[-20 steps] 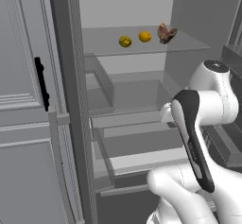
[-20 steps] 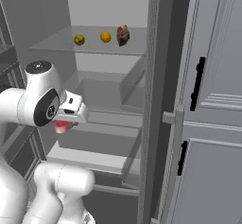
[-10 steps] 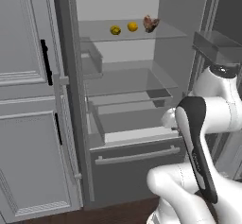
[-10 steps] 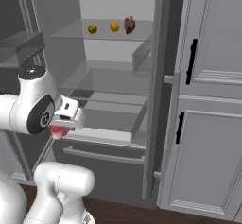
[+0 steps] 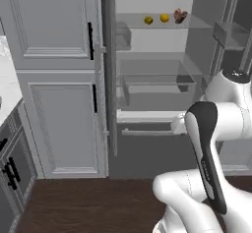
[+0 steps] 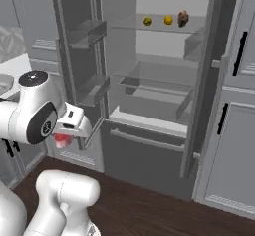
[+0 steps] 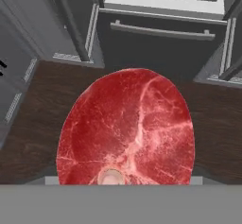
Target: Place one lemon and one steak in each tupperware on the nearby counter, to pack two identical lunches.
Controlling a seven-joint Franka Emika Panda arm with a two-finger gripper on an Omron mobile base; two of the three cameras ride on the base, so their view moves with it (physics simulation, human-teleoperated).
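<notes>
Claw (image 6: pixel 63 139) is clamped on a red steak (image 7: pixel 127 128). Hand view: the marbled red slab sits right in front of the camera, over dark wood floor (image 7: pixel 38 119), with the fridge's bottom drawer (image 7: pixel 160 34) and its handle bar beyond. Right base view: a bit of red (image 6: pixel 61 140) shows under the white hand, low on the left, well out from the fridge.

Fridge (image 5: pixel 162 79) stands open. On its top glass shelf (image 5: pixel 162 23), in a row: dull yellow lemon (image 5: pixel 148 20), brighter lemon (image 5: pixel 165 18), darker brownish steak (image 5: pixel 180 16) furthest right, near the second lemon. Same three in the right base view: lemon (image 6: pixel 147 22), lemon (image 6: pixel 169 20), steak (image 6: pixel 183 17). All well apart from the claw.

White worktop (image 5: pixel 6 82) edge shows at far left of the left base view, over grey cabinets with black handles (image 5: pixel 11 175). Right base view has a worktop corner (image 6: pixel 15 68) at left, with a pale grey container rim (image 6: pixel 4 83) at the frame edge; can't tell which container it is.

Tall grey cupboard doors (image 5: pixel 54 79) sit left of the fridge.
</notes>
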